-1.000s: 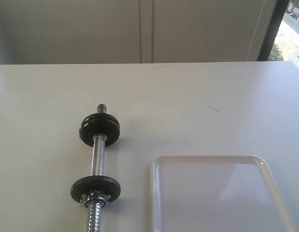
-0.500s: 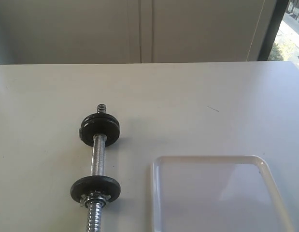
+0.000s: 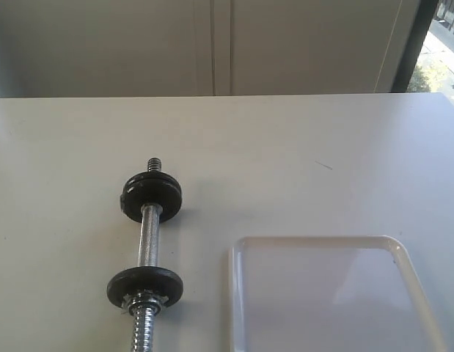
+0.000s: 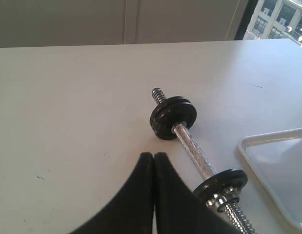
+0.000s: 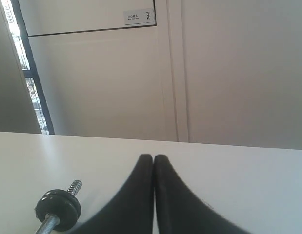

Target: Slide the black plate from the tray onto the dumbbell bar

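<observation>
The dumbbell bar [image 3: 149, 236] lies on the white table left of the tray [image 3: 315, 240], pointing away from the camera. It carries a far black disc [image 3: 152, 194] and a near black disc [image 3: 144, 286], with a chrome nut [image 3: 144, 301] against the near one. No loose black plate shows; the visible part of the tray holds nothing. My left gripper [image 4: 153, 156] is shut and empty, hovering beside the bar [image 4: 192, 151]. My right gripper [image 5: 153, 158] is also shut and empty, with the far disc [image 5: 58, 207] off to its side. Neither gripper appears in the exterior view.
The tray's near part runs out of the exterior view's bottom edge; its corner [image 4: 268, 139] shows in the left wrist view. A pale wall [image 3: 227, 44] stands behind the table's far edge, and a window [image 3: 439, 44] is at the far right.
</observation>
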Available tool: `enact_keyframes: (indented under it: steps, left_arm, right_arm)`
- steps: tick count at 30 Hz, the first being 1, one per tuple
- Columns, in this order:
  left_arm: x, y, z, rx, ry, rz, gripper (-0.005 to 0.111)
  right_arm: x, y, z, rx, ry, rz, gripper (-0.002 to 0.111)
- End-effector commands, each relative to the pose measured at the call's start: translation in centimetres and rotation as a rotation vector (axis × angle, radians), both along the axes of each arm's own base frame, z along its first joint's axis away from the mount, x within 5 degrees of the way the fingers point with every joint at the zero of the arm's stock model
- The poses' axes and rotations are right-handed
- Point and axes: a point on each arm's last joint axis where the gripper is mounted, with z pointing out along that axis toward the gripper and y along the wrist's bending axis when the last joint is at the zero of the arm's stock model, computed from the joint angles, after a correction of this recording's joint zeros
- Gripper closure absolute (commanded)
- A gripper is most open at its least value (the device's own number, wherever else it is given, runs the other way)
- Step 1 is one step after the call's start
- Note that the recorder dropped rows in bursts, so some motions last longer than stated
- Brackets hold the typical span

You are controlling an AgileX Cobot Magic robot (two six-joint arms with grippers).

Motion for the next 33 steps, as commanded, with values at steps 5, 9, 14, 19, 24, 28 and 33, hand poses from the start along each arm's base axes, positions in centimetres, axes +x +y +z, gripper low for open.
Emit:
enact_keyframes:
  steps: [5, 9, 14, 19, 24, 28, 33]
  left_arm:
    - [0.0, 0.3, 0.0, -0.022, -0.017, 0.15, 0.107]
    - [-0.9, 0.7, 0.1, -0.028, -0.079, 0.308, 0.107]
    - [-1.1, 0.9, 0.0, 0.02, -0.109, 0.376, 0.107]
    - [2.5, 1.3, -7.2, -0.031, -0.129, 0.404, 0.107]
    - [3.2, 1.4, -12.3, -0.015, -0.014, 0.414, 0.107]
    - [2.9, 1.3, -13.2, 0.036, 0.085, 0.388, 0.107]
    - [2.9, 1.0, -13.2, 0.089, 0.07, 0.313, 0.107]
  right_arm:
    - [0.0, -0.1, 0.0, 0.008, -0.007, -0.009, 0.108]
    - [0.0, -0.1, 0.0, 0.008, -0.007, -0.009, 0.108]
    - [0.0, -0.1, 0.0, 0.008, -0.007, -0.009, 0.108]
    - [0.0, -0.1, 0.0, 0.008, -0.007, -0.009, 0.108]
    - [-0.1, -0.1, 0.0, 0.008, -0.009, -0.008, 0.108]
    - [-0.1, -0.1, 0.0, 0.008, -0.009, -0.008, 0.108]
    - [-0.1, -0.1, 0.0, 0.008, -0.009, -0.008, 0.108]
